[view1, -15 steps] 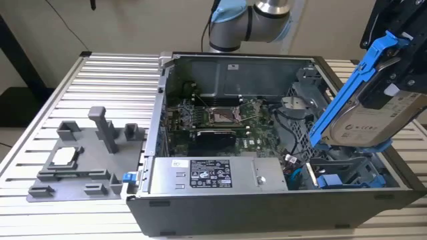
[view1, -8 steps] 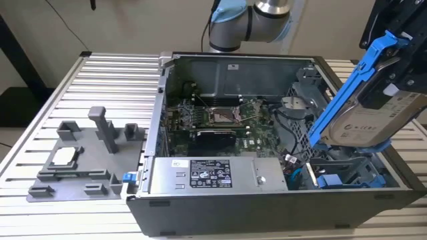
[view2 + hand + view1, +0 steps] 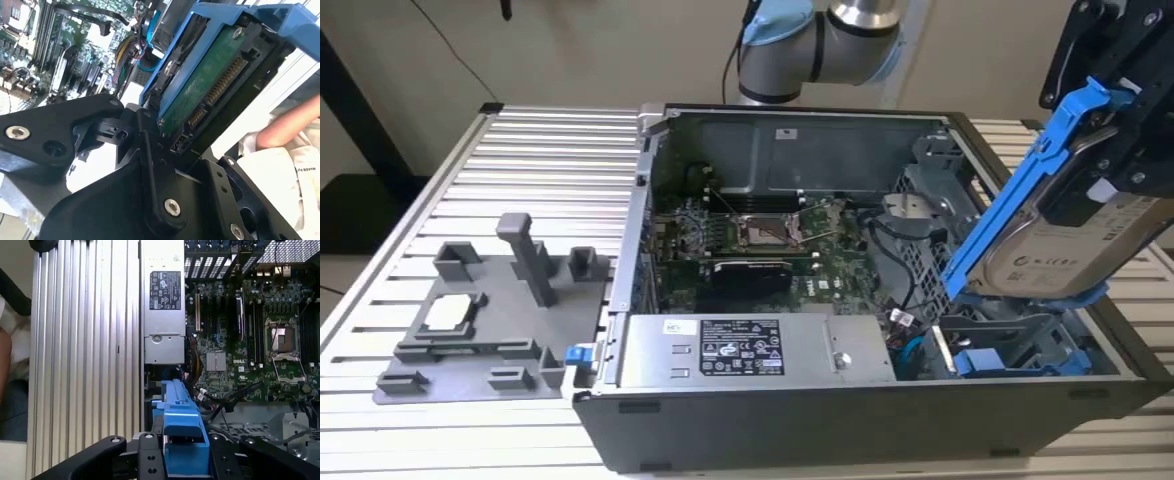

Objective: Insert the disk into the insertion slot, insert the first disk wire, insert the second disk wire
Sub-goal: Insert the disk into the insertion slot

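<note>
Disk poised over its bay: the hand [image 3: 1110, 165] pinches the disk [image 3: 1087, 235] by its blue carrier frame [image 3: 1014, 195], steeply tilted above the insertion slot [image 3: 1027, 335] at the exterior view's right. The two are apart, so we judge the first step unfinished. In the first wrist view the black fingers [image 3: 150, 460] press the frame from both sides.

Doing this step well, in our judgement, means levelling the drive until the frame's rails square with the bay's walls. It should then slide straight in, clear of the loose black cables [image 3: 894, 255] beside the cage.

The open computer case [image 3: 854, 425], on the slatted tabletop [image 3: 547, 170], holds the motherboard [image 3: 761, 235] and the grey power-supply box [image 3: 740, 350] along its near wall. The bay appears to hold a blue part [image 3: 981, 362] low down, though the drive partly hides it.
</note>
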`<move>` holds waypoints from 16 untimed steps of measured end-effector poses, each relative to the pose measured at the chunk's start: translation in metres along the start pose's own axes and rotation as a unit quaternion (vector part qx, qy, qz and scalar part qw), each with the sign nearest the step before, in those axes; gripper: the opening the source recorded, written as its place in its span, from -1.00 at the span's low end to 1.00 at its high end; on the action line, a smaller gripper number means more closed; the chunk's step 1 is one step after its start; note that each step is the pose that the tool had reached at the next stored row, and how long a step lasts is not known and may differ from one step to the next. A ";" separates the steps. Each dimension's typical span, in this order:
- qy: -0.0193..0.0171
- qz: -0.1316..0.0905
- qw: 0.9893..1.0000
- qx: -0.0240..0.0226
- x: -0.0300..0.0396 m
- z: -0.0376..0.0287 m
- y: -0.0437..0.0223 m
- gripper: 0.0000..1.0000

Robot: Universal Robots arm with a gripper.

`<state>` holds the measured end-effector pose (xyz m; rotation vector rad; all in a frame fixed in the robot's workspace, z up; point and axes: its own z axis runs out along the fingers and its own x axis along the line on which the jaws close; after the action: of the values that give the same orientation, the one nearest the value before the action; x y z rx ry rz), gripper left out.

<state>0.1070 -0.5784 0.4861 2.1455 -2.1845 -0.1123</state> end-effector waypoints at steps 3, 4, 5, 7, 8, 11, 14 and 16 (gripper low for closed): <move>0.000 0.000 1.000 0.009 0.0001 0.0029 -0.0003 -0.35; 0.000 0.000 1.000 0.012 0.0001 0.0039 -0.0004 -0.35; 0.000 0.000 1.000 0.014 0.0000 0.0050 -0.0005 -0.35; 0.000 0.000 1.000 0.019 0.0001 0.0077 -0.0008 -0.35; 0.000 0.000 1.000 0.020 0.0001 0.0093 -0.0010 -0.35; 0.000 0.000 1.000 0.022 0.0000 0.0146 -0.0015 -0.35; 0.000 0.000 1.000 0.024 -0.0001 0.0199 -0.0022 -0.35; 0.000 0.000 1.000 0.024 -0.0001 0.0233 -0.0025 -0.35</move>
<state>0.1070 -0.5784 0.4626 2.1706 -2.2103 -0.0606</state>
